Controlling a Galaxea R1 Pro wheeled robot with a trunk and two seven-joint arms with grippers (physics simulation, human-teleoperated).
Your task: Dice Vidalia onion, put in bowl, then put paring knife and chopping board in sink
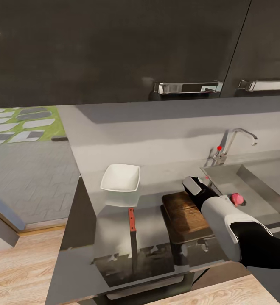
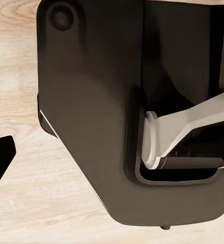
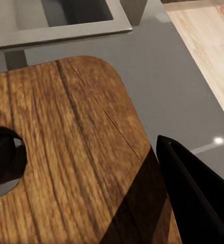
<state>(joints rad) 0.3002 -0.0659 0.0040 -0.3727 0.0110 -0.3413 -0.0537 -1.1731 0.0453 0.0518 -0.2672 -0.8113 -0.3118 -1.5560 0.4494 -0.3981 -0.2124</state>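
Four task items line the grey tabletop [image 1: 89, 140]: white bowl [image 1: 120, 178], paring knife [image 1: 133, 237], chopping board [image 1: 184, 216], then the Vidalia onion [image 1: 237, 198] (not yet collected) in the sink [image 1: 263, 186]. At the board, the right hand [image 3: 86, 168] has one finger in the handle hole and one outside the edge.

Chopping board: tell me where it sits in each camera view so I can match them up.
Head view: the chopping board lies on the countertop right of centre, under the right arm, beside the sink.
Left wrist view: not in it; robot body over wood floor.
Right wrist view: it covers the lower left, handle hole at the edge.
Shared landmark: the sink's rim.
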